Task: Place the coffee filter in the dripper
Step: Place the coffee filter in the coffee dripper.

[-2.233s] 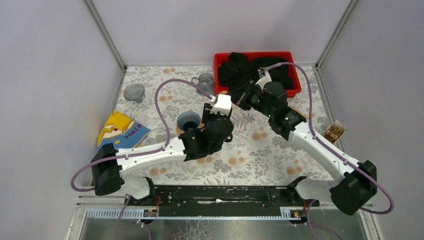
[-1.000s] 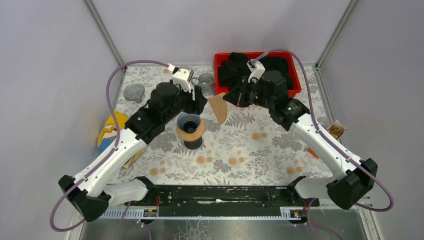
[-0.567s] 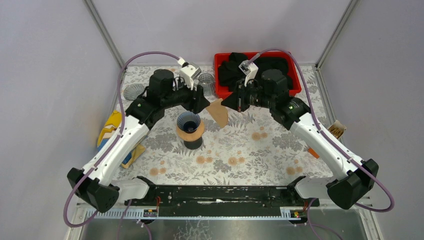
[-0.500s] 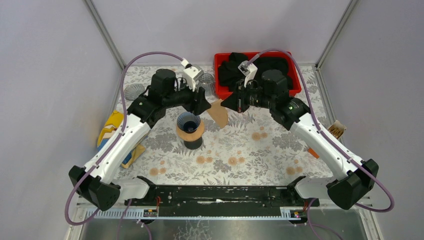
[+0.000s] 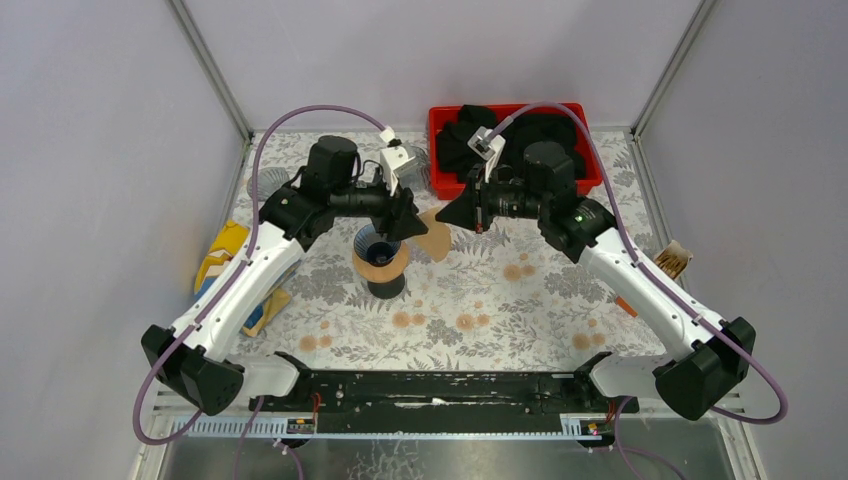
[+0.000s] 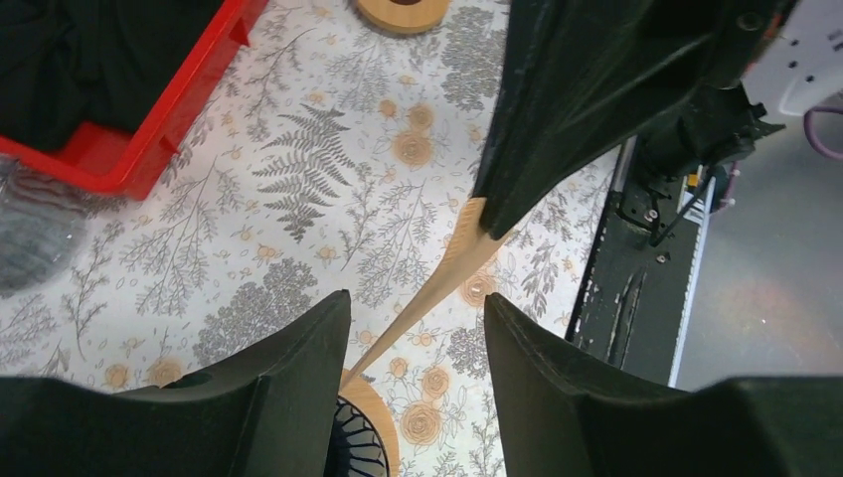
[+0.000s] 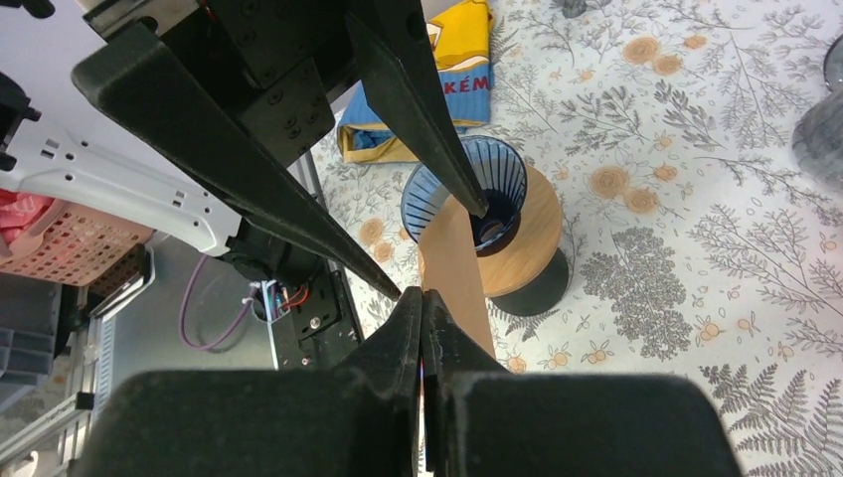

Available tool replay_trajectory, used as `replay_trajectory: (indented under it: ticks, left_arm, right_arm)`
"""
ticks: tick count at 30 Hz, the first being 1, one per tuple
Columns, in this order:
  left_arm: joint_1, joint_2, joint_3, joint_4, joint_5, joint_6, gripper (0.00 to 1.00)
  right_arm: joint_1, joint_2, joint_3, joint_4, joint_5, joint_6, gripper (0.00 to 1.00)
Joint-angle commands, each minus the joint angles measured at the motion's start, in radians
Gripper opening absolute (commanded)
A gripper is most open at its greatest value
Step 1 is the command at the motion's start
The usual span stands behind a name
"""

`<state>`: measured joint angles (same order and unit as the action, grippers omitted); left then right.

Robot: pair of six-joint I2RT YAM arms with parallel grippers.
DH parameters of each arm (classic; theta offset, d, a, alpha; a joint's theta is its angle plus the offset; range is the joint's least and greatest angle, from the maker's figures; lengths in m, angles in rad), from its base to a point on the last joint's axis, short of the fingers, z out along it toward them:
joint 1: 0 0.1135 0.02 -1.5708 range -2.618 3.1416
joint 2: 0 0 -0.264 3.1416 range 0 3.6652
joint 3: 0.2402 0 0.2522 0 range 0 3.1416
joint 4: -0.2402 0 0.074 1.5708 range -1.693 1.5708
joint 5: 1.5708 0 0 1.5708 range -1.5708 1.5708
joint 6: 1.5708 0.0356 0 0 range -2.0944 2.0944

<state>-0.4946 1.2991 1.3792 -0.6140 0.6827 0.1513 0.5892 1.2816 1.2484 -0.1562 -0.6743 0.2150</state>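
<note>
The coffee filter [image 5: 433,232] is being held just beside the dripper [image 5: 378,245], clamped in the right tool [image 7: 422,298], with the left tool [image 6: 413,308] gaping around its free end, where an uneven pinch or opposing pull could crumple or tear it.

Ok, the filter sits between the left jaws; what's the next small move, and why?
Probably close the left gripper on the coffee filter. The right gripper pinches one edge, and it hangs flat between the open left fingers, beside the dripper, not in it. A second grip looks needed to spread it open.
</note>
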Motion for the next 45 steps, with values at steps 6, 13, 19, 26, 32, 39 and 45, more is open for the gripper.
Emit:
replay_trajectory:
  ticks: [6, 13, 19, 26, 32, 39, 45]
  left_arm:
    - [0.003, 0.006, 0.034, -0.063, 0.163, 0.082, 0.44]
    - [0.004, 0.005, 0.028, -0.078, 0.191, 0.099, 0.19]
    - [0.004, -0.013, 0.012, -0.079, 0.195, 0.106, 0.00]
    - [0.013, -0.046, -0.011, -0.075, 0.219, 0.118, 0.00]
    - [0.077, -0.083, -0.052, -0.001, 0.312, 0.074, 0.00]
    - [0.132, -0.136, -0.137, 0.181, 0.342, -0.056, 0.00]
    - [0.143, -0.151, -0.165, 0.246, 0.379, -0.104, 0.00]
  right_arm:
    - [0.009, -0.018, -0.025, 0.091, -0.107, -0.052, 0.00]
    - [0.009, -0.026, -0.050, 0.130, -0.140, -0.052, 0.00]
    - [0.010, -0.040, -0.077, 0.155, -0.138, -0.052, 0.04]
    - [-0.002, -0.126, -0.141, 0.173, -0.059, -0.080, 0.22]
    - [-0.034, -0.173, -0.206, 0.200, -0.064, -0.085, 0.37]
    - [-0.054, -0.170, -0.258, 0.264, -0.160, -0.042, 0.43]
    - [-0.054, -0.128, -0.269, 0.284, -0.187, -0.032, 0.42]
